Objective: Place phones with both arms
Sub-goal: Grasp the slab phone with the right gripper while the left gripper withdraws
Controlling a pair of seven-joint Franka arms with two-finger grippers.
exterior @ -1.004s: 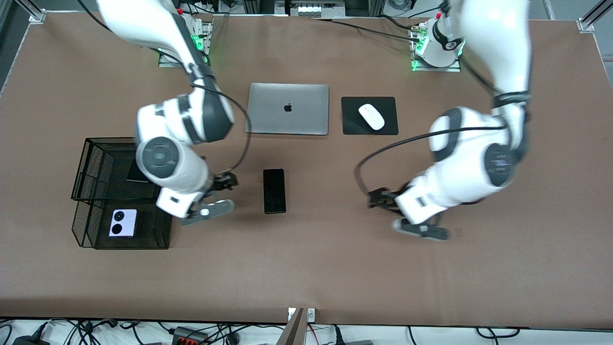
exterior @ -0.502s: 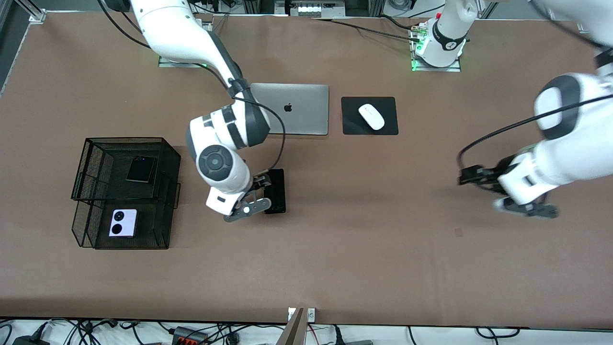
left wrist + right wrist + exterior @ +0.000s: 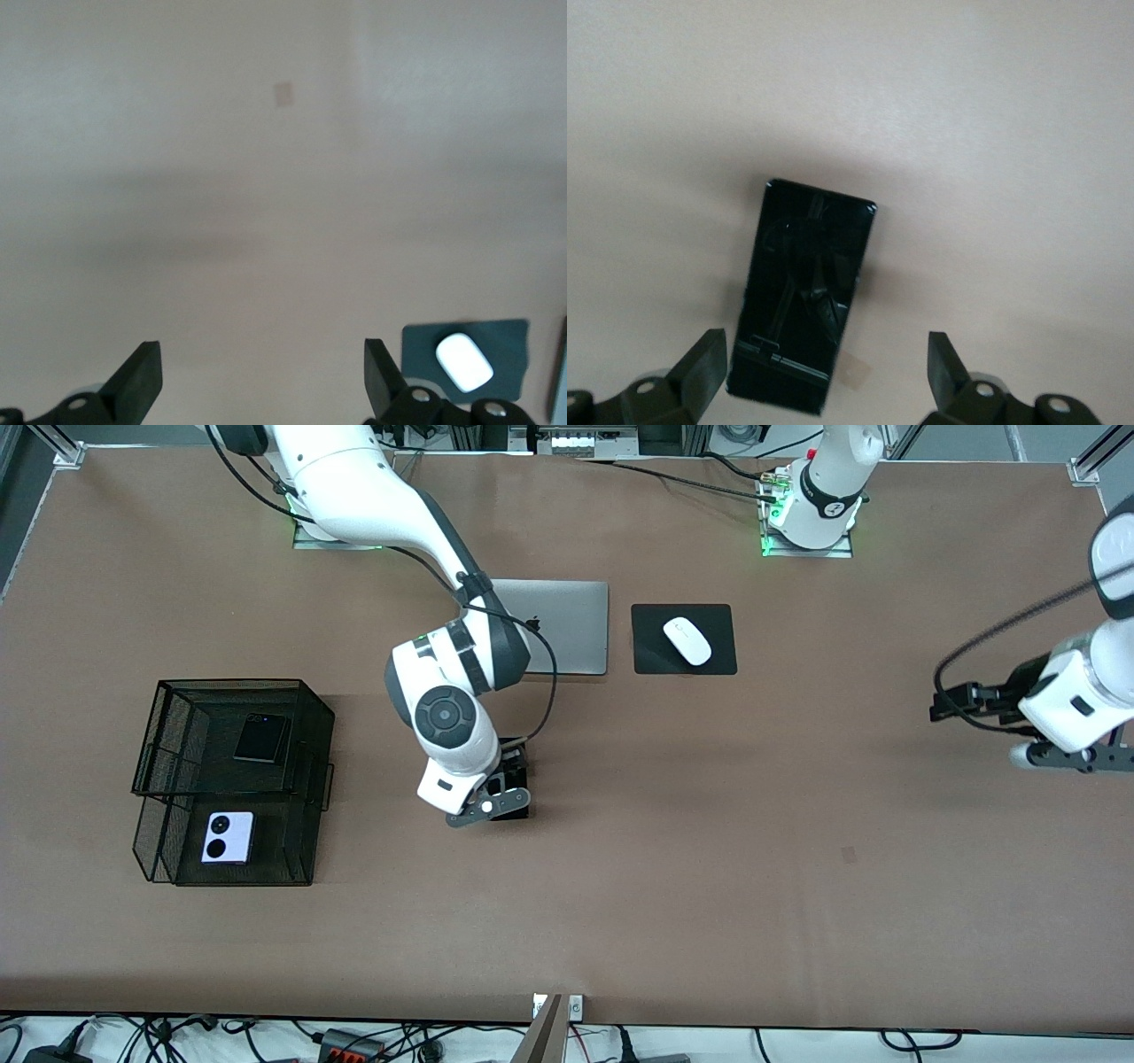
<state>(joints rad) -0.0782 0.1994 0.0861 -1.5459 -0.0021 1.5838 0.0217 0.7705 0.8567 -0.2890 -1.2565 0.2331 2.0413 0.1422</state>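
My right gripper (image 3: 493,788) hangs over the long black phone (image 3: 804,297) mid-table, fingers (image 3: 700,363) spread wide w/ the phone lying flat between them in the right wrist view, not gripped. My left gripper (image 3: 1019,731) is up over bare table (image 3: 797,886) at the left arm's end, jaws wide too, nothing in them. Small black phone (image 3: 262,739) sits in the mesh tray's (image 3: 159,717) compartment farther from the front camera; lilac-white phone (image 3: 227,837) in the nearer one. Tray is close to the right arm's end.
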